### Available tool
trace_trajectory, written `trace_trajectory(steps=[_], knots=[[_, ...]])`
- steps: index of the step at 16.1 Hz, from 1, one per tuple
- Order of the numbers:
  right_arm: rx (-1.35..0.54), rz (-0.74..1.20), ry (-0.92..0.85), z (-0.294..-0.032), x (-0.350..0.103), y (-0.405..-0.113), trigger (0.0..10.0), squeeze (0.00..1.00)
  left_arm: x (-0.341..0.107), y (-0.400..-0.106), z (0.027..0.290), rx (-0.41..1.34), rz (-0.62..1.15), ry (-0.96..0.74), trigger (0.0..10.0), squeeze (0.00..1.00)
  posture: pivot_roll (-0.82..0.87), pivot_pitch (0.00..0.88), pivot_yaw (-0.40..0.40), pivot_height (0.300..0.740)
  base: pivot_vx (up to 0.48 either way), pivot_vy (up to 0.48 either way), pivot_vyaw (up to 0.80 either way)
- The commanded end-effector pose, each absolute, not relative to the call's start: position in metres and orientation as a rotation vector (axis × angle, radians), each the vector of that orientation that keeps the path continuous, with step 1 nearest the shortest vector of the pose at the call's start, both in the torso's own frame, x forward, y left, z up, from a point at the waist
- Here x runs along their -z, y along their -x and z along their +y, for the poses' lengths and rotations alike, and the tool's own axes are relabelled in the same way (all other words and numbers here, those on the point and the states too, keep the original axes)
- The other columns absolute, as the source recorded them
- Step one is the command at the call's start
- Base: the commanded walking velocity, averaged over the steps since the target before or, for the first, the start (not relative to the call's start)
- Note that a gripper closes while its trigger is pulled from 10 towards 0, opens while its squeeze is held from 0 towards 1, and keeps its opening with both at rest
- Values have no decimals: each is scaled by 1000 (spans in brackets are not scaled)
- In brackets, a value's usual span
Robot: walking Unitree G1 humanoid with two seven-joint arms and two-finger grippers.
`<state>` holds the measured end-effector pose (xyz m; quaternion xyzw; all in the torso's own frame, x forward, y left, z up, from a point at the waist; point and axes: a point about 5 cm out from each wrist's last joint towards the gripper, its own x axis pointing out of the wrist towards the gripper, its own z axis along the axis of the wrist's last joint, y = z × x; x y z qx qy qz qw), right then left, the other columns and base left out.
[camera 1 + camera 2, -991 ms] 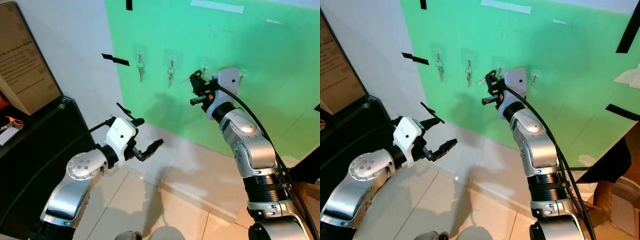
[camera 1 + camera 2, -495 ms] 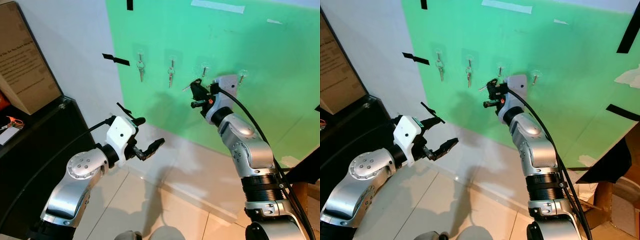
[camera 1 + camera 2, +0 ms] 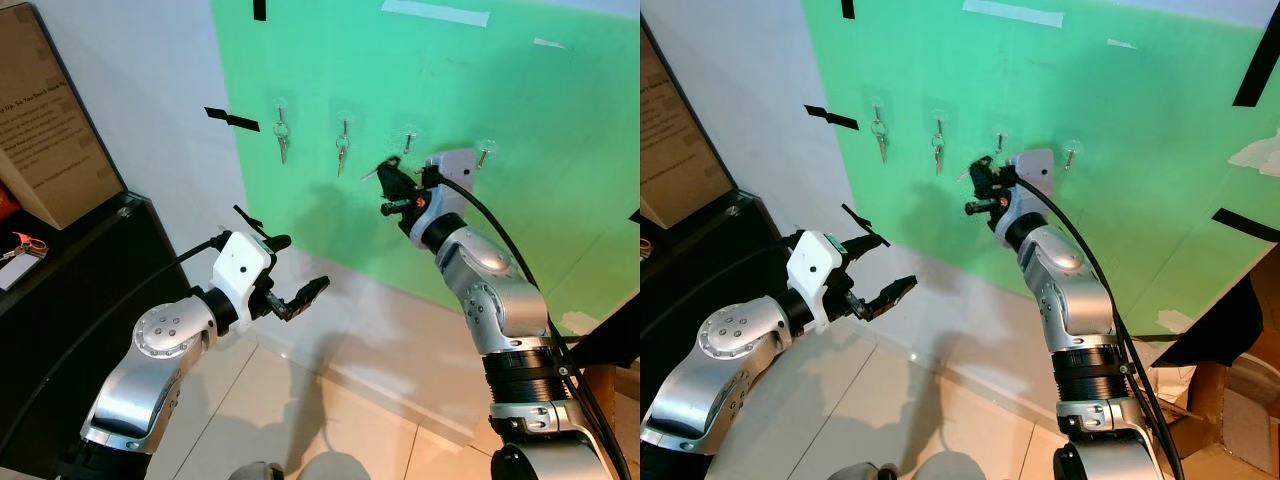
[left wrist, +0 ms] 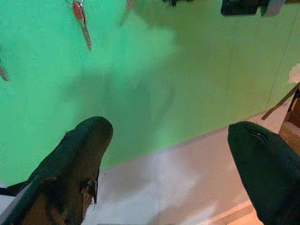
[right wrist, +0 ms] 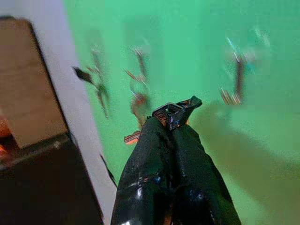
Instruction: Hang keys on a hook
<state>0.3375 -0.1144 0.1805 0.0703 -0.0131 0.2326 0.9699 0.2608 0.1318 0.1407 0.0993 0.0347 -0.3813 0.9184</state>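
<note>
Green wall (image 3: 520, 90) carries four hooks — two already hold keys (image 3: 281, 140). Right gripper (image 3: 392, 180) pinches keys (image 5: 176, 112) beside third hook (image 3: 409, 135); left gripper (image 3: 290, 272) gapes empty.

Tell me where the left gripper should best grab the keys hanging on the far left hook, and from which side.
Probably the blades below the ring of the keys: they hang straight down, flat against the green wall. The open left gripper should come from below and in front, pinching the blades edgewise.
</note>
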Motion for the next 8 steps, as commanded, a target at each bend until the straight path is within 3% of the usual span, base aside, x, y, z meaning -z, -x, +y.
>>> trace_trajectory(steps=[1,8], knots=[[-496,-80,-150,-111,-190,-335,10000,0,-147,-262,133,786,51,-217,10000,0,-30,0,46,740,0,0,0],[-413,-71,-166,-119,-192,-345,10000,0,-148,-264,131,792,50,-218,10000,0,-30,0,48,740,0,0,0]])
